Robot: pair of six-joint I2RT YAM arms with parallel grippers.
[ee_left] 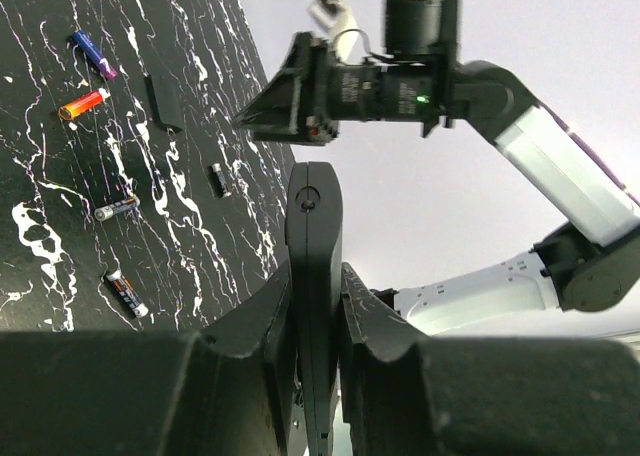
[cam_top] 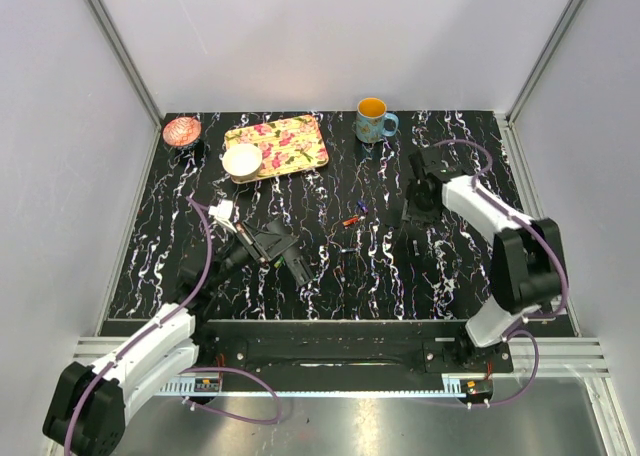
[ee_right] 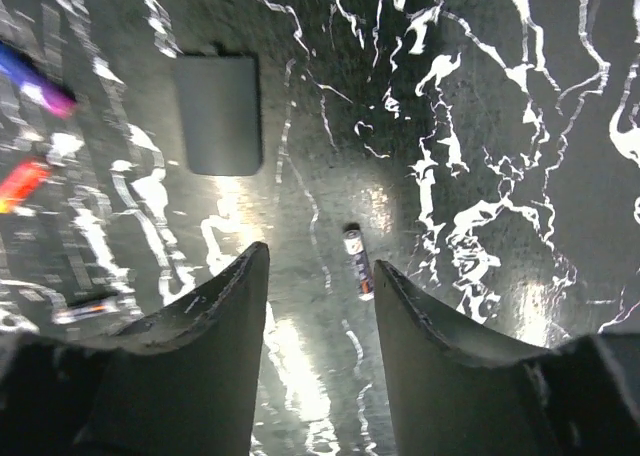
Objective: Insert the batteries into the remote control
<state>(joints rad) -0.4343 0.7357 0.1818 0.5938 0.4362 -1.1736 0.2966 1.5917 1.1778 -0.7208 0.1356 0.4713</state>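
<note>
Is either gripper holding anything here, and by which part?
The left gripper clamps the remote control by its broad faces near one end; the other end sticks out. The right gripper is open, holding nothing.

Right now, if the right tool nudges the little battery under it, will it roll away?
Probably: the battery is a slim cylinder lying flat on the glossy table, so a nudge would likely roll it. It looks rigid, and tiny beside the open right tool, so a pinch might slip.
</note>
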